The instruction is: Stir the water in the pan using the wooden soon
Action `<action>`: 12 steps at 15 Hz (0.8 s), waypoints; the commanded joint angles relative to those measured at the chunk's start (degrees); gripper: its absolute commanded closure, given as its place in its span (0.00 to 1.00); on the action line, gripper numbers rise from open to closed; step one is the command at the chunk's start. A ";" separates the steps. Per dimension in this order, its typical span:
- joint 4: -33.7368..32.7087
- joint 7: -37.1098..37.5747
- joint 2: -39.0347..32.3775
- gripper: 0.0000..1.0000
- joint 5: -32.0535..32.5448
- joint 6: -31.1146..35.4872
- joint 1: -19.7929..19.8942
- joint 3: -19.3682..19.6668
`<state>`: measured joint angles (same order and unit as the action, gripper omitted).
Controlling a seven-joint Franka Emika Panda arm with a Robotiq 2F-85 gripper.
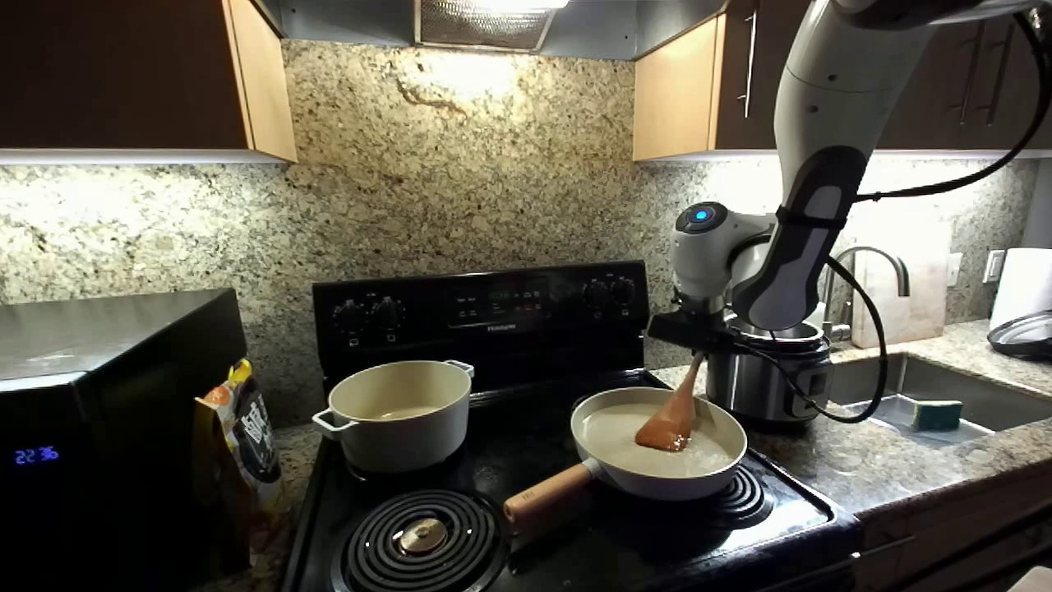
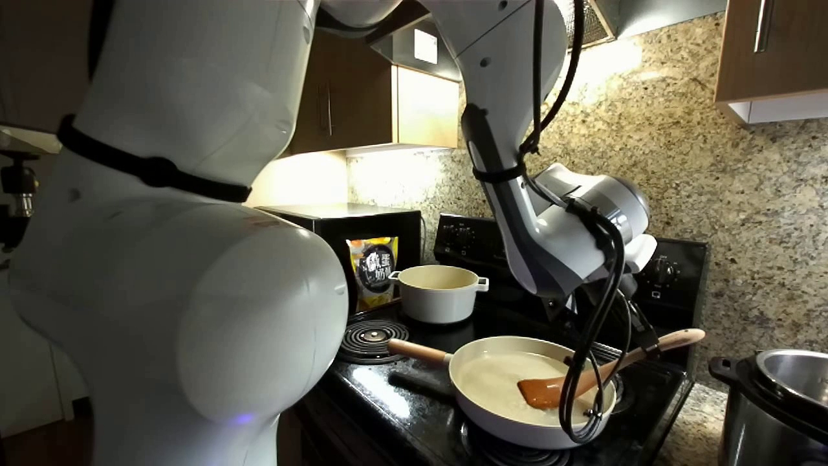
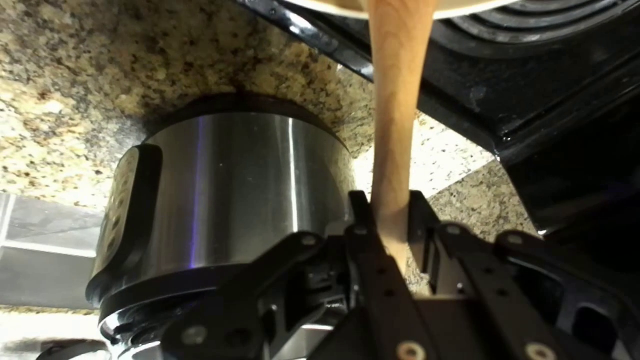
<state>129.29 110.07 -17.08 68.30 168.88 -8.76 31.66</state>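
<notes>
A cream pan (image 1: 666, 487) with a wooden handle sits on the black stove. It also shows in an exterior view (image 2: 504, 422), and its rim shows at the top of the wrist view (image 3: 325, 6). Cloudy-looking water (image 1: 616, 423) covers its bottom. The wooden spoon (image 1: 670, 421) leans in from the back, its wet brown head low in the water; it also shows in an exterior view (image 2: 546, 392). My gripper (image 3: 390, 207) is shut around the spoon's handle (image 3: 397, 100). In an exterior view the gripper (image 2: 647, 343) is partly hidden by cables, beyond the pan's rim.
A steel pressure cooker (image 3: 240, 185) stands on the counter close beside the gripper. A white pot (image 1: 403, 436) is on the back burner. A snack bag (image 1: 259, 436) leans by the microwave (image 1: 107, 444). Arm cables (image 2: 582, 388) hang near the pan. A sink (image 1: 904, 374) holds a sponge (image 1: 937, 415).
</notes>
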 commanded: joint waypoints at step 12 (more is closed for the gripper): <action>5.30 -4.83 3.84 0.95 -2.15 0.51 -1.07 -1.40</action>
<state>131.30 109.72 -16.63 68.32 168.58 -11.24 30.90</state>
